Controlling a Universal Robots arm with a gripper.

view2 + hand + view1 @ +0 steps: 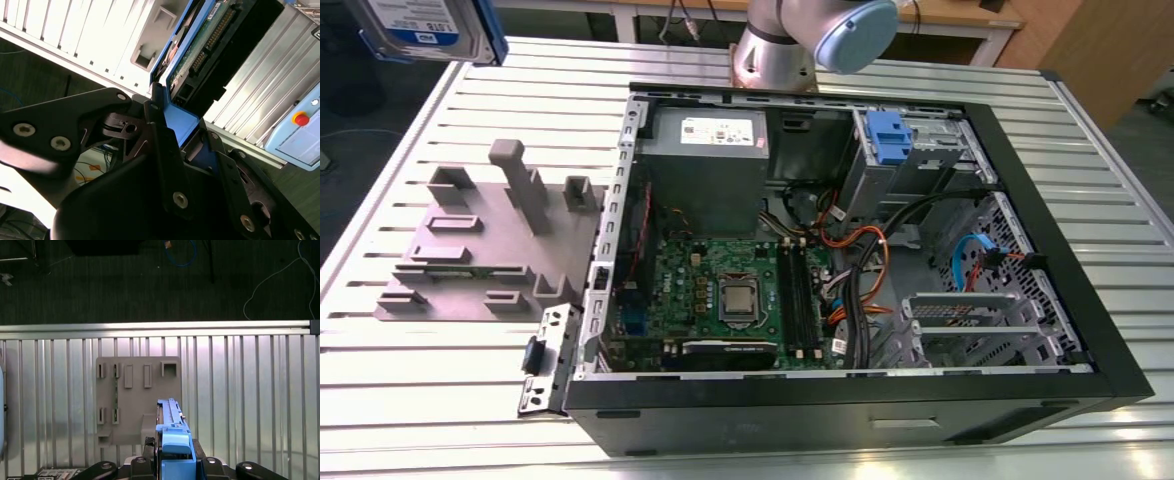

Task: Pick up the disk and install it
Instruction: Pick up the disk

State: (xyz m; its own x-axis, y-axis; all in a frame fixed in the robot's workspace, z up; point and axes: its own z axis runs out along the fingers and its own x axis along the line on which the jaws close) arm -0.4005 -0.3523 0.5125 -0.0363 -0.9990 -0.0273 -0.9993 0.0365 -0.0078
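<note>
Disk (420, 25): silver drive with a white-and-blue label and blue bracket, held up off the table (400, 390).
Gripper (192, 145): clamped on the disk's bracket.
Around: grey fixture (137, 395) beneath; open computer case (1021, 190) well apart.

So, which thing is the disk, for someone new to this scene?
Start at the open computer case; beyond the grey fixture plate on the exterior view's left, the disk hangs in the pincer. Unlike the case's blue latch, it carries a white-and-blue label.

Cropped by the top edge in the exterior view: disk (424, 28) at 11 o'clock, arm (807, 40) at 12 o'clock.
</note>
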